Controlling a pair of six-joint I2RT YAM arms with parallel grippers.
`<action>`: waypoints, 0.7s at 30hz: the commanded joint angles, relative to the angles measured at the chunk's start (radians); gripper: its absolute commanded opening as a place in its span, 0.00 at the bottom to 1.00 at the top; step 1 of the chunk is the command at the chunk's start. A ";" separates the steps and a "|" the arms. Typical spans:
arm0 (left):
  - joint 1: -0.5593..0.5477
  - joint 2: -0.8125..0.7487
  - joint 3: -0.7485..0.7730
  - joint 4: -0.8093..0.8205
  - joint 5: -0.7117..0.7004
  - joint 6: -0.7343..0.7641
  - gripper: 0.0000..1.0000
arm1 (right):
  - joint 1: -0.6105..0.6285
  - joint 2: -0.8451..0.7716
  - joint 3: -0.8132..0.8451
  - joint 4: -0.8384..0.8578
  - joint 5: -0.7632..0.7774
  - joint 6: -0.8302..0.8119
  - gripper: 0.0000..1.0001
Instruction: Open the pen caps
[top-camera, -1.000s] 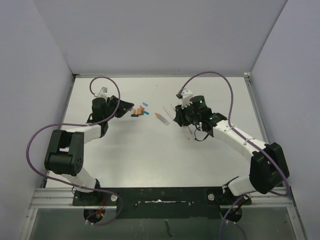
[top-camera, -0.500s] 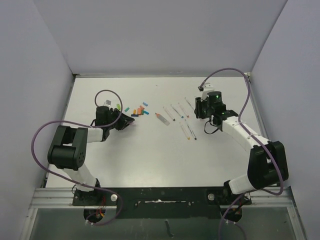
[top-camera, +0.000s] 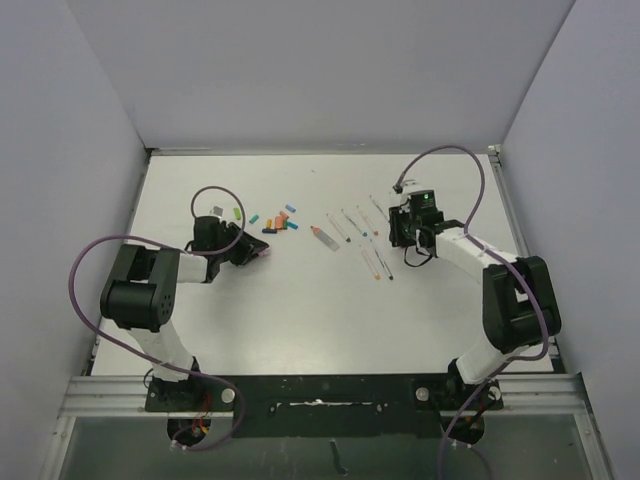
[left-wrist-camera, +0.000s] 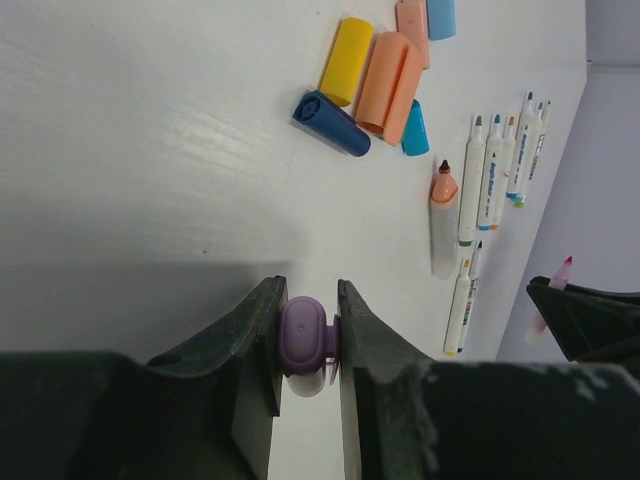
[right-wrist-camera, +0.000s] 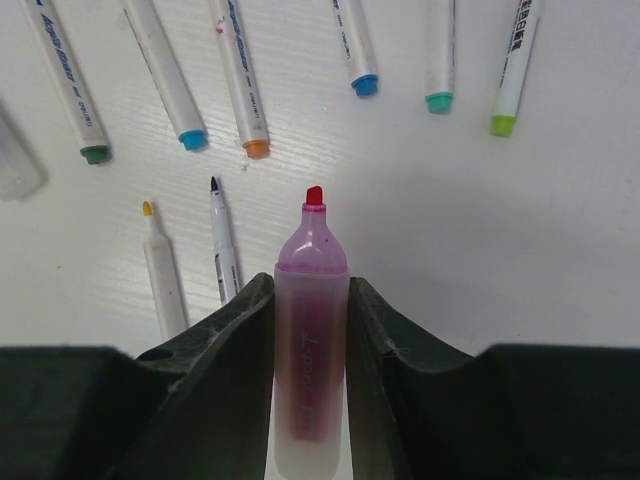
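From above, pen caps (top-camera: 277, 220) are seen scattered on the bench (top-camera: 300, 310) between the arms. At the left wrist, a purple cap (left-wrist-camera: 305, 340) is clamped by the left tool (left-wrist-camera: 307, 300); at the right, an uncapped pink marker (right-wrist-camera: 311, 360) is gripped by the right tool (right-wrist-camera: 311, 285).

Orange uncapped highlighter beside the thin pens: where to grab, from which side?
Take the orange highlighter by its wide straight barrel, mid-length, coming straight down with the fingers across its width. It lies flat and its tip end tapers, so a grip there would likely slip. One side is free; the thin pens crowd the other, so open narrowly.
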 joint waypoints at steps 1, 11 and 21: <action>0.017 0.017 0.013 0.041 0.007 -0.005 0.20 | -0.010 0.023 0.008 0.049 -0.004 0.003 0.00; 0.030 0.028 0.011 0.056 0.027 -0.018 0.27 | -0.015 0.099 0.028 0.048 -0.015 0.011 0.00; 0.039 0.003 0.001 0.049 0.038 -0.020 0.34 | -0.025 0.141 0.044 0.026 -0.034 0.025 0.00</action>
